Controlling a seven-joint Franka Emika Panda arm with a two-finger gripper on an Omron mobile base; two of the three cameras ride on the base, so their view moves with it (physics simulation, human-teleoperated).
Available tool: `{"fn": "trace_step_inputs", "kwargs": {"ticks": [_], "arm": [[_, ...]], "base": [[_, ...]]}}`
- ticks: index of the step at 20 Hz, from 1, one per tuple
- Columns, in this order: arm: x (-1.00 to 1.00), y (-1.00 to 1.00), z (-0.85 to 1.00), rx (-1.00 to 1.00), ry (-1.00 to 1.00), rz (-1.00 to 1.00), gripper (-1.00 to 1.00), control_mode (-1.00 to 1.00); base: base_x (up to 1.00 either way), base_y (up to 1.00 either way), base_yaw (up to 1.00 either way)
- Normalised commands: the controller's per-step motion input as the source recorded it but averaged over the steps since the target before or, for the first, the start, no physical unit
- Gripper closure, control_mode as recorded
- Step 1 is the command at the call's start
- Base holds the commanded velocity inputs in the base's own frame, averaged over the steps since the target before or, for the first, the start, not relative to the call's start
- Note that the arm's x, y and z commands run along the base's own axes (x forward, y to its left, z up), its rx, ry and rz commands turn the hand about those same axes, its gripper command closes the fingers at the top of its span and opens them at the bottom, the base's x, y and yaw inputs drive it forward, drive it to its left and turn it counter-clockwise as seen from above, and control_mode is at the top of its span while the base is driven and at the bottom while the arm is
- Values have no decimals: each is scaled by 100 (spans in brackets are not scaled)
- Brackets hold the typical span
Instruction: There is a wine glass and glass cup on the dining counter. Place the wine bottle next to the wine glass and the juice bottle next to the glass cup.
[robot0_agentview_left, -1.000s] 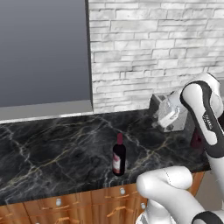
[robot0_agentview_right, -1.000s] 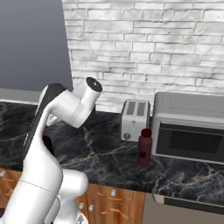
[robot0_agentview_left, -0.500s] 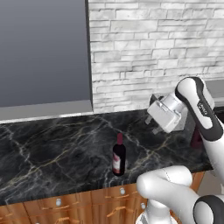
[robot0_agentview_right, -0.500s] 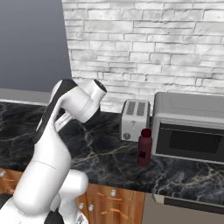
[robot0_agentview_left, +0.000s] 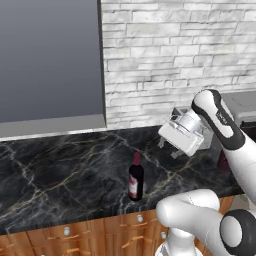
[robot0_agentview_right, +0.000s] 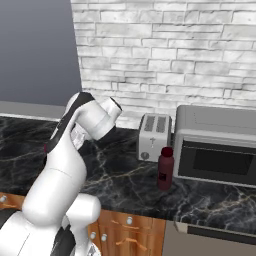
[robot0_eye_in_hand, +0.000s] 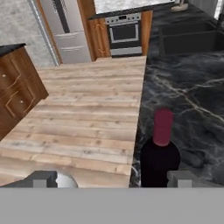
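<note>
My tool (robot0_agentview_left: 167, 146) spread open, empty, above desk (robot0_agentview_left: 60, 175). Wine bottle (robot0_agentview_left: 135, 177) upright below-left. Juice bottle (robot0_agentview_right: 165, 168) beside toaster (robot0_agentview_right: 154, 137).

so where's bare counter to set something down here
Free: the long stretch of counter left of the wine bottle, and the patch between it and the toaster. Crowded: the right end, with toaster, juice bottle and microwave.

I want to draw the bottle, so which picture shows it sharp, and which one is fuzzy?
Left base view: the wine bottle stands sharp, pale label visible. Hand view: it looks soft and blurry, its bottom cut off. Right base view: the juice bottle is fairly crisp.
</note>
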Motion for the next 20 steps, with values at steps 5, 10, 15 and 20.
{"fn": "trace_step_inputs", "kwargs": {"ticks": [5,10,15,20], "arm": [[3,18,-32,15,-3,6,-100,-100],[18,10,-33,15,0,3,-100,-100],[19,7,-26,13,0,4,-100,-100],[20,10,-20,10,0,2,-100,-100]], "base": [[0,0,0],[0,0,0],[0,0,0],[0,0,0]]}}
